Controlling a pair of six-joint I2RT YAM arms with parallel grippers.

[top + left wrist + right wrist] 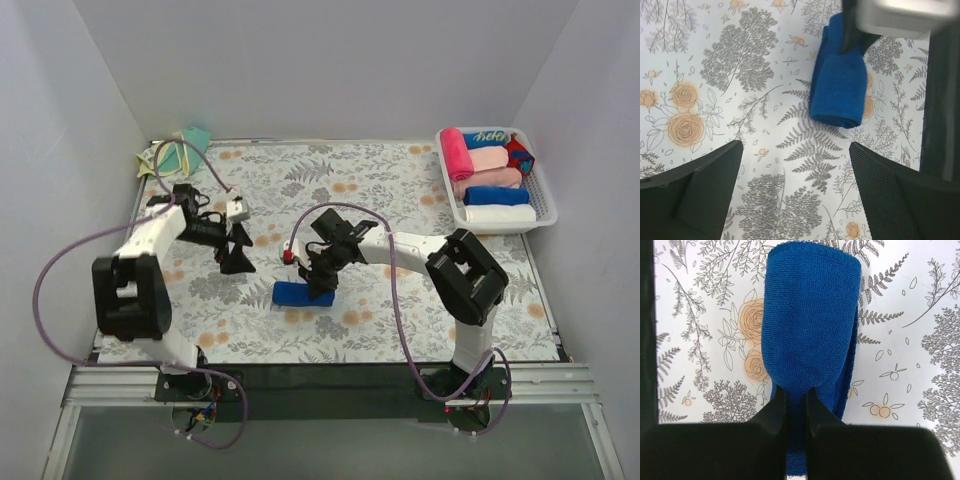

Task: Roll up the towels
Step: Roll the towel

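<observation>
Right end effector (796, 396), mine, clenched on one end of the blue towel (810, 325), which lies as a rolled cylinder just toward 6 o'clock of the centre of the worktop (400, 180). The fingers pinch the narrow tail where the roll tapers. My left end effector (794, 150) hangs released, jaws wide, at 10 o'clock of the roll and clear of it. To finish well, I judge: keep the pinch on the tail so the layers cannot spring loose, and lift rather than drag the soft cloth. The yellow towel (172, 157) lies loose at the 10 o'clock corner. Surface: flat floral print. Room: plain white walls; a white basket (545, 205) of rolled towels at 2 o'clock
</observation>
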